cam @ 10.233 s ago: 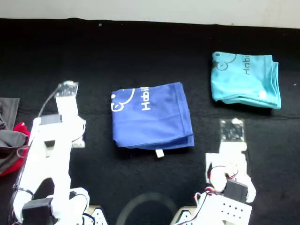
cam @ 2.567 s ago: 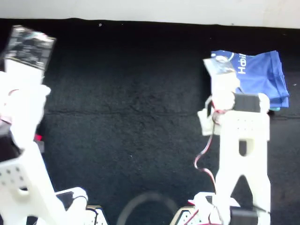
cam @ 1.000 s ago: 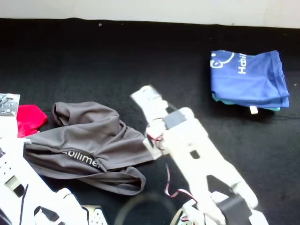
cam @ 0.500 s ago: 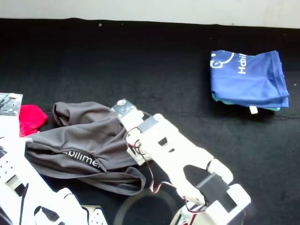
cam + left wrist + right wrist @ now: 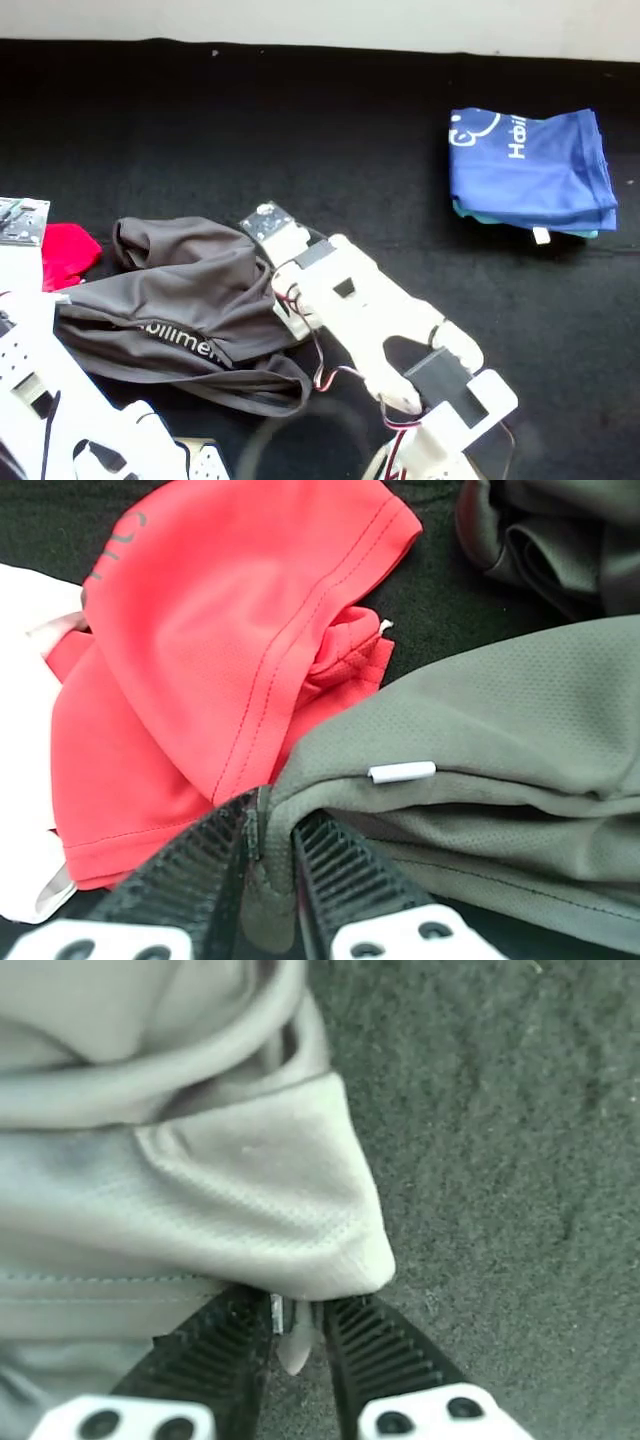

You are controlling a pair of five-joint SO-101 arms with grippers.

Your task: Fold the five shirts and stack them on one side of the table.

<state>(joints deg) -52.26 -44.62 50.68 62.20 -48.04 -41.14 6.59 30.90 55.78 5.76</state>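
A crumpled grey shirt (image 5: 185,305) lies at the front left of the black table (image 5: 300,130). My right gripper (image 5: 297,1312) is shut on a folded edge of the grey shirt (image 5: 200,1180), at the shirt's right side in the high view, under the right arm's tip (image 5: 265,225). My left gripper (image 5: 272,816) is shut on the opposite edge of the grey shirt (image 5: 480,750), right beside a red shirt (image 5: 220,630) (image 5: 66,254). A folded blue shirt (image 5: 530,160) rests on a folded cyan shirt (image 5: 470,210) at the back right.
A white cloth (image 5: 25,810) lies under the red shirt. The right arm (image 5: 380,310) stretches diagonally across the front middle of the table. The left arm (image 5: 30,350) stands at the front left corner. Bare black table lies between the grey shirt and the stack.
A little earlier the right arm swung left and reached the grey shirt's right edge. The grey shirt, red shirt and blue stack kept their places.
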